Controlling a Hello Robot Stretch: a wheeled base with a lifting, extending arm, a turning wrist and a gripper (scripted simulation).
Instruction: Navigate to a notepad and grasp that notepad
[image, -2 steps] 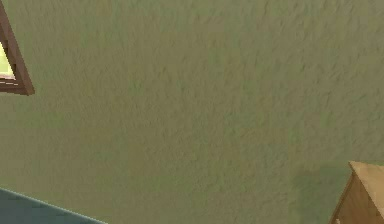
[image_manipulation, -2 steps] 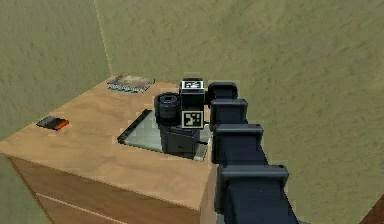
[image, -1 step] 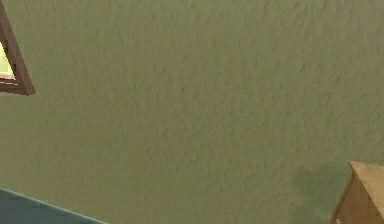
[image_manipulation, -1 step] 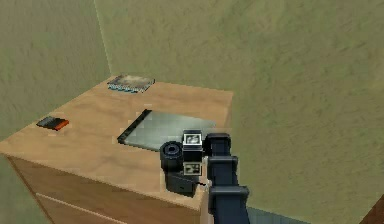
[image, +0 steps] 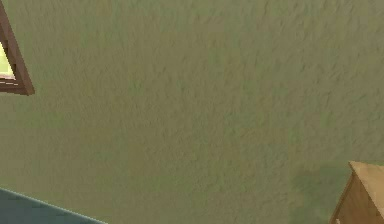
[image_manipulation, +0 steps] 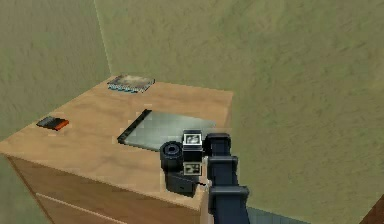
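1. My arm, a dark square bar (image_manipulation: 228, 195), rises from the arm side view's bottom edge; two white marker squares (image_manipulation: 195, 138) at its far end.
2. My tool (image_manipulation: 180, 165), dark body, just left of them, above the light-brown wooden tabletop (image_manipulation: 90, 150). Finger spread: can't tell. Holding anything: can't tell, as item 3 lies right behind it.
3. One flat grey rectangular slab (image_manipulation: 165, 128), prob. the notepad by shape; lies mid-tabletop, just beyond the tool, twd picture's left; long axis approx. across picture. Touching tool or apart: can't tell.
4. One small dark block (image_manipulation: 52, 123) w/ orange edge, tabletop's left side.
5. One flat patterned grey pad (image_manipulation: 130, 82), far corner.
6. Backdrop: olive textured wall (image: 200, 100).
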